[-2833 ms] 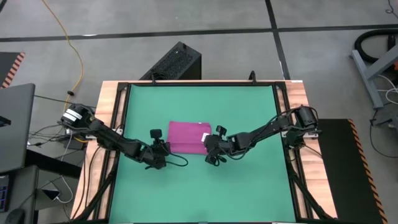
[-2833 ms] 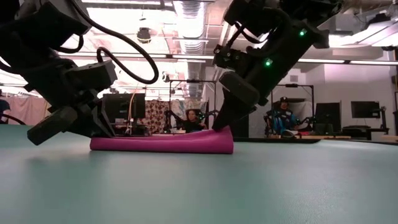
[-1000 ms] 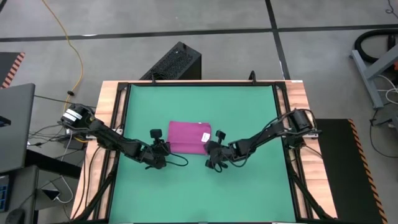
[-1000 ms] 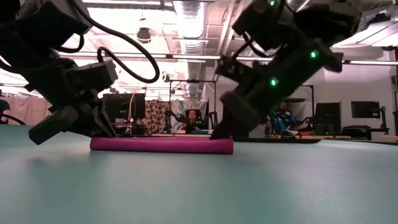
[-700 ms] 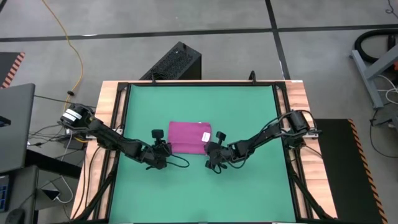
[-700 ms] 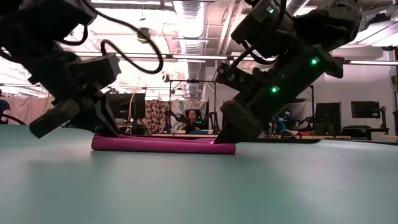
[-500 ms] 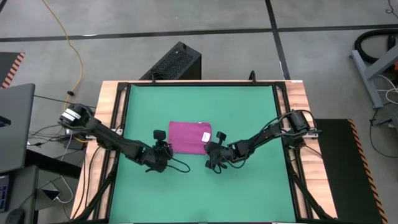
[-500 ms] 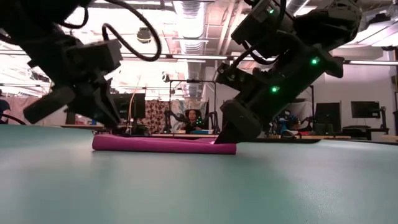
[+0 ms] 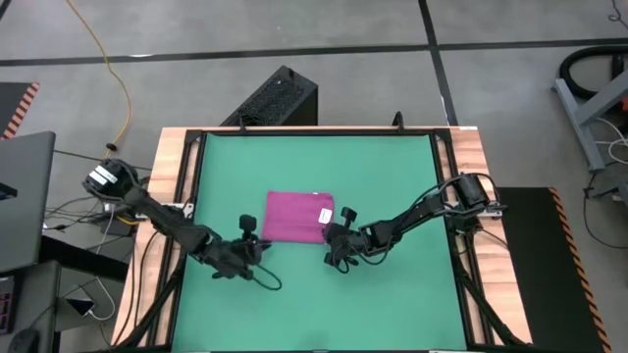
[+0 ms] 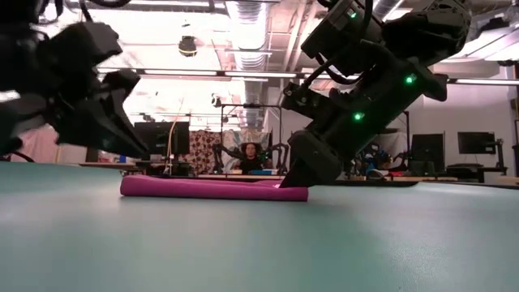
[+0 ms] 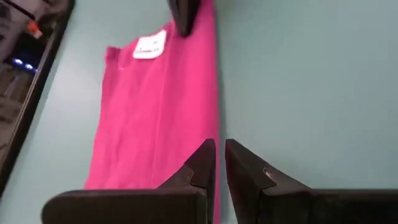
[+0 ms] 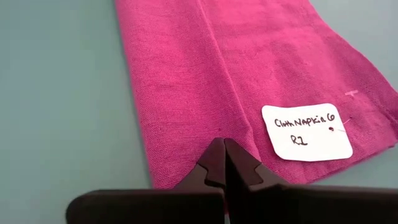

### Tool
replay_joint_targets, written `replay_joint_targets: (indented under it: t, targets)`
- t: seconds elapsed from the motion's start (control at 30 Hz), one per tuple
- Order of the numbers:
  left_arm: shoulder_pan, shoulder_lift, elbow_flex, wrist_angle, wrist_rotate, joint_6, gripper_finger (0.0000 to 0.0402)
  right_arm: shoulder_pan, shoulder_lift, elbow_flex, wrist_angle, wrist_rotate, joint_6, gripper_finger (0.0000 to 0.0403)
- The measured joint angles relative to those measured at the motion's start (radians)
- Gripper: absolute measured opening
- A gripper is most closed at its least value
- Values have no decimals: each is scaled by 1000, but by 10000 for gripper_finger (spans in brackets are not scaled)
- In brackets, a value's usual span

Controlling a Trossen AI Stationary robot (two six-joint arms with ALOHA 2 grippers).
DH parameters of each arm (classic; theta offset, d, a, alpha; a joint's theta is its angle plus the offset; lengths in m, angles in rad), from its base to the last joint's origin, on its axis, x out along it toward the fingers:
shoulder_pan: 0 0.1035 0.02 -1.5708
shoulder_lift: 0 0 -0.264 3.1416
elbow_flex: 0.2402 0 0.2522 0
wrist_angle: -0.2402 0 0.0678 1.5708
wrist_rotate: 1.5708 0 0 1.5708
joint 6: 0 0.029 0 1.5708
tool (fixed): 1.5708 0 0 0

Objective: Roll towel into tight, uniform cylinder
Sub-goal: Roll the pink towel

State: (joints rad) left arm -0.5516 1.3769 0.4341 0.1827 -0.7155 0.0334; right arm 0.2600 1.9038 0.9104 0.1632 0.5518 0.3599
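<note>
Towel work comes first: the soft magenta-pink cloth towel (image 9: 297,217) lies flat, folded, in the middle of the green mat (image 9: 392,176) on the surface. The right gripper (image 12: 222,163) sits at the near corner by the white tag (image 12: 306,132), jaws pressed together; whether they pinch cloth is hard to see. The left gripper (image 11: 217,165), jaws almost closed and holding nothing, hangs by the other near corner. Both should probably lift the near edge evenly and roll slowly.

Grey concrete floor (image 9: 324,34) with dark seam lines, yellow cable (image 9: 110,69) trailing. Ceiling strip lights (image 10: 203,75), monitors (image 10: 474,143), seated person (image 10: 253,157) behind.
</note>
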Motion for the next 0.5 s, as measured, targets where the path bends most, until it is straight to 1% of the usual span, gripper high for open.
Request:
replay_joint_targets:
  t: [0.1, 0.2, 0.37, 0.5]
  targets:
    - [13, -1, -93, 145, -49, 8, 19, 0, 0, 0, 1, -1, 0, 13]
    - [34, -2, -147, 243, -53, 6, 14, 2, 0, -1, 0, -3, -1, 13]
    - [81, -1, -179, 245, 23, -13, 7, 1, 0, -1, 2, -4, -2, 13]
    - [109, -1, -196, 244, 34, -17, 2, 1, 0, -1, 2, -5, -2, 13]
